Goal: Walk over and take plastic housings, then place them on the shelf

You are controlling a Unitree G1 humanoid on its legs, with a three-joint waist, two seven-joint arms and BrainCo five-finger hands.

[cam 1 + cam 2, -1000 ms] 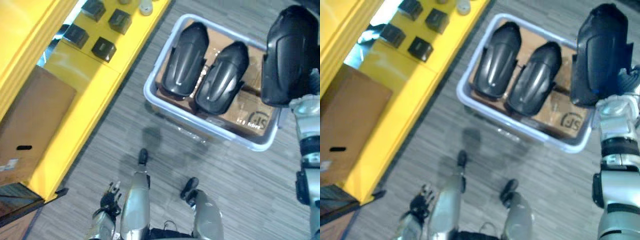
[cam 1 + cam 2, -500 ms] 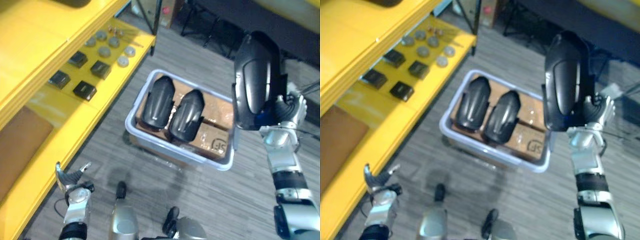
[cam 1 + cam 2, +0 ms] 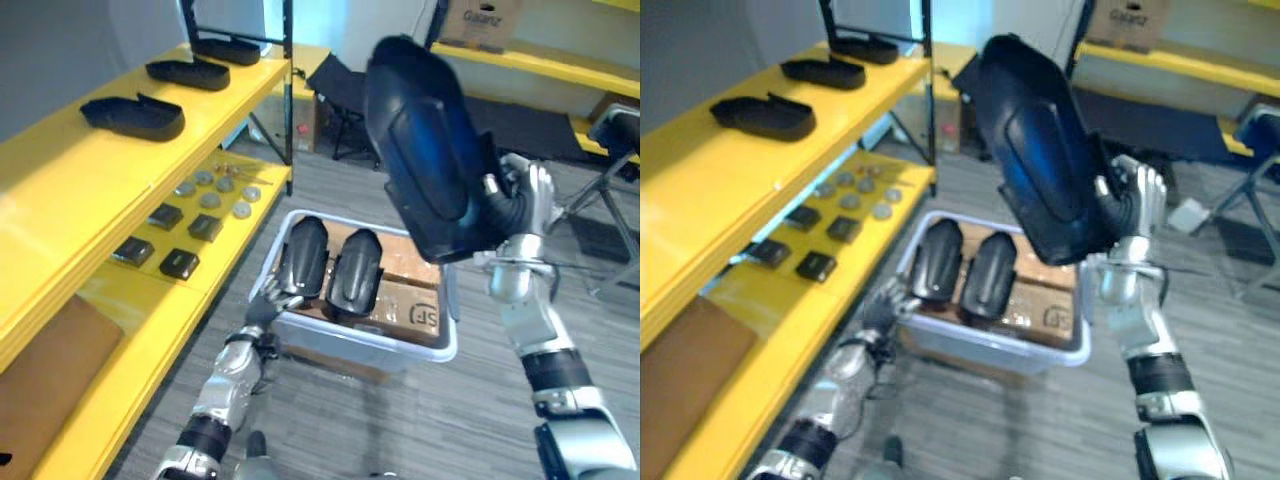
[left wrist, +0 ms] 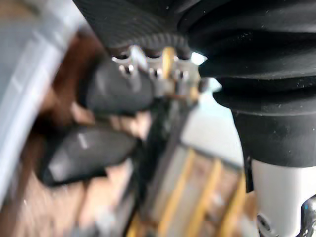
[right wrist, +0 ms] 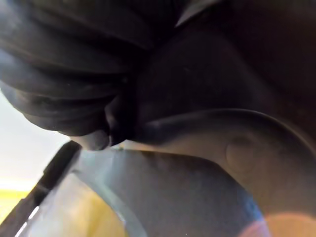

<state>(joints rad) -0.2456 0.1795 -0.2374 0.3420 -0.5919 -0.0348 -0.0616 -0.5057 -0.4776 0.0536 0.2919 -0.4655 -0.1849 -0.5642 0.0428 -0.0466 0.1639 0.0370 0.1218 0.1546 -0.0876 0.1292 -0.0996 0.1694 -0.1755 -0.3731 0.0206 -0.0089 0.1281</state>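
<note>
Dark lettering stands on the side of a cardboard box (image 3: pixel 484 22) on the far shelf (image 3: pixel 560 65), reading "Galanz". A dark round printed mark (image 3: pixel 424 317) sits on the cardboard (image 3: pixel 400 296) in the crate (image 3: pixel 370 342), beside the housings (image 3: pixel 356 272); its letters read "SF".

Head stereo pair looking down at shelf (image 3: pixel 90 170) and bin (image 3: pixel 380 345) (nearly identical overlap), wrist cameras very close

2 housings (image 3: pixel 304 262) lie side by side in the bin (image 3: pixel 372 343), right of the shelf (image 3: pixel 80 190).
</note>
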